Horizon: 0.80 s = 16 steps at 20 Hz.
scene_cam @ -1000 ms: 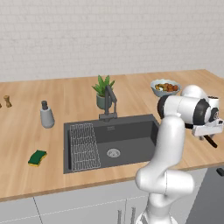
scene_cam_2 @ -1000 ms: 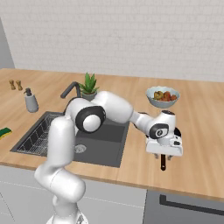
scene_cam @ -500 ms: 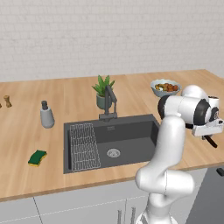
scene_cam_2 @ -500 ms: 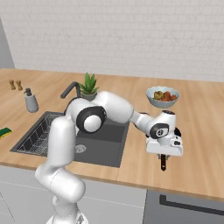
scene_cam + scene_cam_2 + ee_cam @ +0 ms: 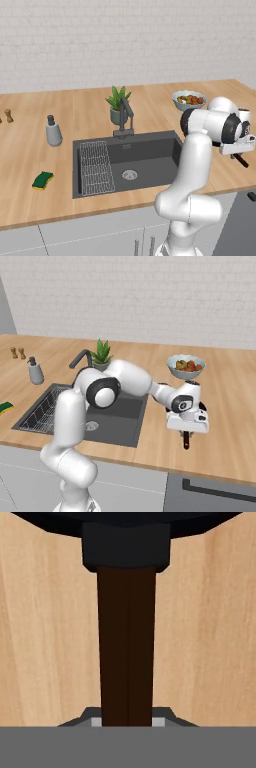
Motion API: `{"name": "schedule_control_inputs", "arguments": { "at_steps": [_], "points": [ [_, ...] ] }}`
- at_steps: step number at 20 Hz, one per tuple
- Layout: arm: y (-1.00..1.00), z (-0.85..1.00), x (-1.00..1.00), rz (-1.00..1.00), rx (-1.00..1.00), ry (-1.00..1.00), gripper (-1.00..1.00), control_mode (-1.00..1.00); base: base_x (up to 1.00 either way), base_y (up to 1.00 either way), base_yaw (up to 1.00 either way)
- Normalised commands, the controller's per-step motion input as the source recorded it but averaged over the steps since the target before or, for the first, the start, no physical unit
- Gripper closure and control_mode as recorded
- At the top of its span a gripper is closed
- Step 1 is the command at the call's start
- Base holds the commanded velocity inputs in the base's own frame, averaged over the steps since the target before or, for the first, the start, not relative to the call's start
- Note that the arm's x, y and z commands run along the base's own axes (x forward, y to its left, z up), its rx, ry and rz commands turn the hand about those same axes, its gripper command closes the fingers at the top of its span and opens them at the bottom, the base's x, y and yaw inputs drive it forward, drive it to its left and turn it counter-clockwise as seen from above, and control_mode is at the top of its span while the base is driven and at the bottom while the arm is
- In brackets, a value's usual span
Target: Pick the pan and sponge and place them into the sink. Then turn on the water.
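The gripper (image 5: 186, 432) is clamped on the pan's handle (image 5: 126, 647), which runs straight ahead of the fingers; the pan (image 5: 125, 522) lies at its far end.

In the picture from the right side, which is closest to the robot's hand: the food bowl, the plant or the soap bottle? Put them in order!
Counting from the gripper, shut on the pan handle:
1. The food bowl, just behind the hand on the counter.
2. The plant, behind the sink, farther left.
3. The soap bottle, far left on the counter.
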Motion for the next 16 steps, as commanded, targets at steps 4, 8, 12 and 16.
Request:
{"name": "schedule_control_inputs", "arguments": {
  "at_steps": [4,8,12,16],
  "points": [
    [0.19,0.3,0.0,0.01,-0.01,0.0,1.0,-1.0,0.0,0.0,0.0],
    [0.16,0.4,0.0,0.0,0.0,0.0,1.0,-1.0,0.0,0.0,0.0],
    [0.2,0.4,-0.01,0.0,0.0,0.0,1.0,-1.0,0.0,0.0,0.0],
    [0.24,0.44,-0.07,0.0,0.0,-0.06,1.0,-1.0,0.0,0.0,0.0]
  ]
}}
